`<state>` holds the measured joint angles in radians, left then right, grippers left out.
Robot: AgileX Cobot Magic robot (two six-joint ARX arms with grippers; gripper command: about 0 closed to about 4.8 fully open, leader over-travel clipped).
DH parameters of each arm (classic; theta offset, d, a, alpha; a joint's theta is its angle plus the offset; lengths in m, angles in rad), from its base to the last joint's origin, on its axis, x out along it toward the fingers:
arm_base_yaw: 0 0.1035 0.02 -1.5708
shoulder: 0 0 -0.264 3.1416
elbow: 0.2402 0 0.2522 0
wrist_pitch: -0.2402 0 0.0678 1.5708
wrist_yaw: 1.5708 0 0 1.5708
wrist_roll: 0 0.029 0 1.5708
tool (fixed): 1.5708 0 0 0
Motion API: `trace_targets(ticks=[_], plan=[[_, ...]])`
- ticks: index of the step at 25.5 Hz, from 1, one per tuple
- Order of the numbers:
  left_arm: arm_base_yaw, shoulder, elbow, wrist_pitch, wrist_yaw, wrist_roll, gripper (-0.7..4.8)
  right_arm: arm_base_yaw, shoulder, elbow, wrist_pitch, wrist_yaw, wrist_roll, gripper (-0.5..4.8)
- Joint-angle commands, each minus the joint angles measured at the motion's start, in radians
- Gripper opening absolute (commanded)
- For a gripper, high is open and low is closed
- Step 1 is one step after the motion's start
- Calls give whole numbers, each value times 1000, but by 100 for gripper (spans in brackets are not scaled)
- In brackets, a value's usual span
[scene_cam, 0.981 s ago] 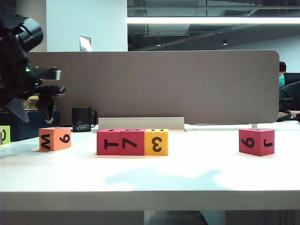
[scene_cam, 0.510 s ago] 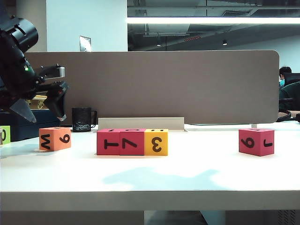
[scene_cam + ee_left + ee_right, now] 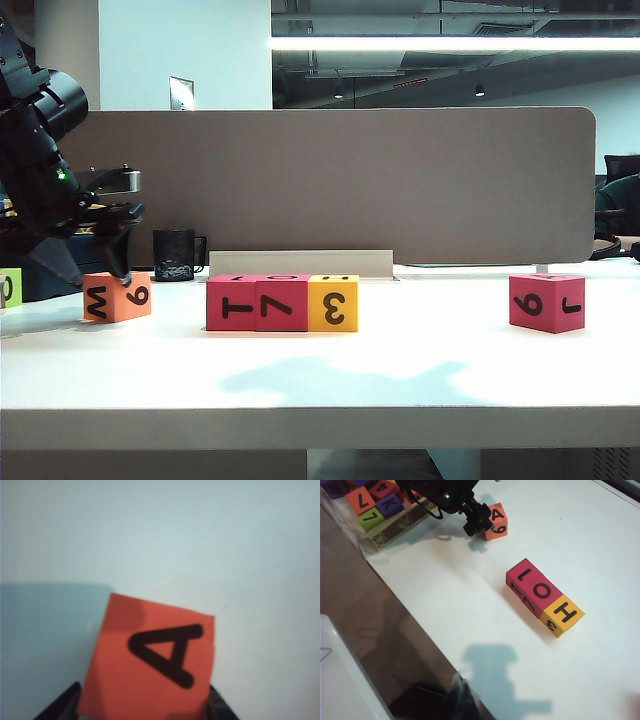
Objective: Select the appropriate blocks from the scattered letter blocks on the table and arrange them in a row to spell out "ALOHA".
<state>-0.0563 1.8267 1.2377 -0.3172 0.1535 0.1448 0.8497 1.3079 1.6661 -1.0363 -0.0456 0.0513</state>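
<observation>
On the white table, three blocks touch in a row left of centre: two crimson-pink ones and a yellow one at the right end. From the right wrist view their tops read L, O and H. A fourth crimson-pink block stands alone, well apart on the right. The orange block sits at the far left, its top showing A. The left gripper is down at this block, its black fingers standing on either side of it, jaws parted to about the block's width; whether they press the sides cannot be told. The right gripper is visible only by its fingertips, at the bottom of the right wrist view; its jaws are closed. At the table's left end a tray holds more letter blocks, among them orange, green and purple ones. A black mug stands at the far edge before the grey-brown divider panel.
</observation>
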Motion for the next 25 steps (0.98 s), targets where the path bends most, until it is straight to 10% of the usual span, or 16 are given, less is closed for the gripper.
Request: trace_targets(ticks=[1,25], plan=[[-3,0,4,13,-3,5,327,1,-3,3,16,2,2,-1],[-67,-21,5,-108,8,-3,326,-82,20,3,-16,156,-6,-1]])
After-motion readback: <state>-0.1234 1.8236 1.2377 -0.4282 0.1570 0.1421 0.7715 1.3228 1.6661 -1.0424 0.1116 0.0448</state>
